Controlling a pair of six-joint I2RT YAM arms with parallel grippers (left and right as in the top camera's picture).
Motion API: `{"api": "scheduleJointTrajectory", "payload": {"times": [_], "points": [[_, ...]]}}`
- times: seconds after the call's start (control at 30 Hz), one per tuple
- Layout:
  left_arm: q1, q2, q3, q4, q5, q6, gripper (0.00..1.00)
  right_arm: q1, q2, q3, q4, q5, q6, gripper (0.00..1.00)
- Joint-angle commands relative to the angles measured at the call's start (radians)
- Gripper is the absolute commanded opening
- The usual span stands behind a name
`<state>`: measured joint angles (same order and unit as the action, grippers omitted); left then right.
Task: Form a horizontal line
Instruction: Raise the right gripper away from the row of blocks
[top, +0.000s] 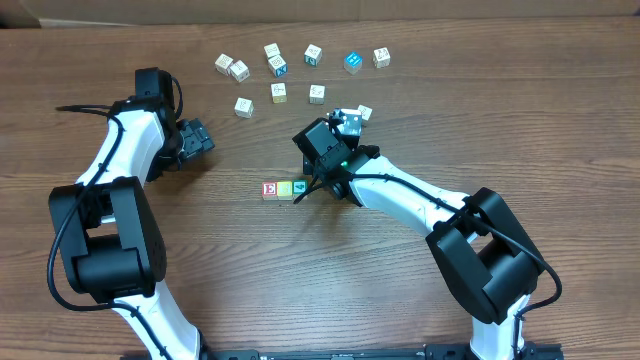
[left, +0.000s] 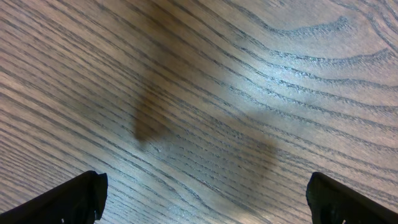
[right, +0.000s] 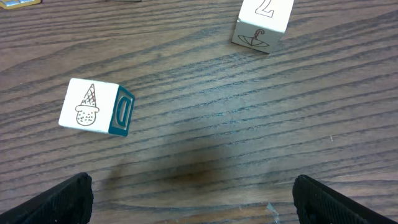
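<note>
The horizontal line (top: 284, 188) lies near the middle of the desk (top: 400, 290), running left to right. Three of its cubes show from overhead, touching side by side: the red cube (top: 270, 189) with a white "E", the pale yellow cube (top: 285, 188) and the teal-green cube (top: 299, 186). The spot just right of the green one is covered by the right arm, so a fourth cube cannot be made out there. The right gripper (top: 343, 132) hangs just beyond the line's right end, toward the far edge, with its jaws spread wide and nothing between them. In its wrist view the two fingertips (right: 68, 199) sit at the bottom corners over bare wood. Ahead of them rest a white cube with an ice-cream cone (right: 96, 107) and a teal "D" on its side, and farther off a white cube with an umbrella (right: 261, 22) and a "Z" on top; the two are apart from each other and from the fingers. The left gripper (top: 195, 140) is well left of the line, nearer the left edge, jaws likewise released and empty. Its wrist view shows only wood grain and a shadow between the fingertips (left: 68, 202). A scatter of loose letter cubes (top: 279, 92), mostly white, lies along the far edge, with a blue cube (top: 352, 62) among them.
</note>
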<state>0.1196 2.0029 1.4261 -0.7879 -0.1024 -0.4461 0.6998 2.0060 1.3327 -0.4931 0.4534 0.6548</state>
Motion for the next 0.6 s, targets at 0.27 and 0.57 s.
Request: {"api": "scheduleJointTrajectory", "payload": {"times": [0.27, 0.57], "points": [[-0.005, -0.012, -0.005, 0.001, -0.012, -0.003, 0.99, -0.007, 0.004, -0.004, 0.010, 0.017, 0.003, 1.00], [-0.005, -0.011, -0.005, 0.001, -0.012, -0.003, 0.99, -0.007, 0.004, -0.004, 0.025, 0.017, 0.003, 1.00]]}}
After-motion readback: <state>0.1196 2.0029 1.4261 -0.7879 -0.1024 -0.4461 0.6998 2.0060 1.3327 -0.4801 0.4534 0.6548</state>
